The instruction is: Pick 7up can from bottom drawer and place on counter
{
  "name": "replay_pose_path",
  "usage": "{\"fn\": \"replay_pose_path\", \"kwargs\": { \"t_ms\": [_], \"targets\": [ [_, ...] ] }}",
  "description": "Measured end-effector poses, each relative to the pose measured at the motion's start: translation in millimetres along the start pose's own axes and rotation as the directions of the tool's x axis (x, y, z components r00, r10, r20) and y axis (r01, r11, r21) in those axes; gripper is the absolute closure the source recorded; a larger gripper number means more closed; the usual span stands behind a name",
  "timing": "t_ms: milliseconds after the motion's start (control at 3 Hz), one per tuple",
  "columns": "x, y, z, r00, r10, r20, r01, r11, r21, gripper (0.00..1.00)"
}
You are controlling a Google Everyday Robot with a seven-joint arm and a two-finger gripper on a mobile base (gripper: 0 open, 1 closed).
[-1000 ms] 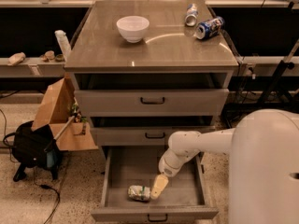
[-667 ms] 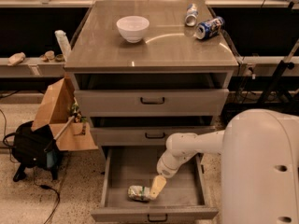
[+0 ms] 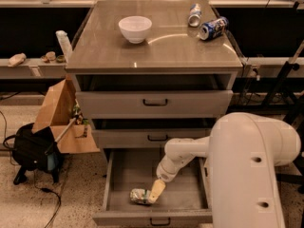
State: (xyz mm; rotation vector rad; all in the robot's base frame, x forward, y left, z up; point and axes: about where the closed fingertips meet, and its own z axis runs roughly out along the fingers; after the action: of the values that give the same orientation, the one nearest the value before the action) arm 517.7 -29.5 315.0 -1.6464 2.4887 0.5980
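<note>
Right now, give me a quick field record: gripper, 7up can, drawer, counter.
gripper: down inside the bottom drawer, at the right side of the 7up can; contact unclear
7up can: lying on its side on the drawer floor, near the front
bottom drawer: pulled open
counter: holds white bowl, blue can, silver can
task state: can not yet lifted

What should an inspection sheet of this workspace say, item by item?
Surface: counter, glossy grey-brown.
Job's things: 7up can lying in the open bottom drawer.
Clutter: white bowl, silver can and blue can on the counter.
Grippers: gripper down in the drawer, at the 7up can's right side.
Cables: dark cable on the floor, left.
Surroundings: cardboard box and black bag beside the cabinet.
</note>
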Motion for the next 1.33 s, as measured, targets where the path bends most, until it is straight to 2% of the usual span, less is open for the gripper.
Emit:
{"fn": "replay_pose_path", "kwargs": {
  "t_ms": [667,1000,1333],
  "targets": [
    [-1.8,-18.9,39.9,0.999,0.032,-0.024,-0.032,0.9989,-0.034,0.0],
    [2.0,-20.8,68.2,0.998,0.052,-0.042,-0.055,0.9964,-0.064,0.0],
    [3.1,-23.5,79.9,0.998,0.052,-0.039,-0.054,0.9968,-0.059,0.0]
  ]
}}
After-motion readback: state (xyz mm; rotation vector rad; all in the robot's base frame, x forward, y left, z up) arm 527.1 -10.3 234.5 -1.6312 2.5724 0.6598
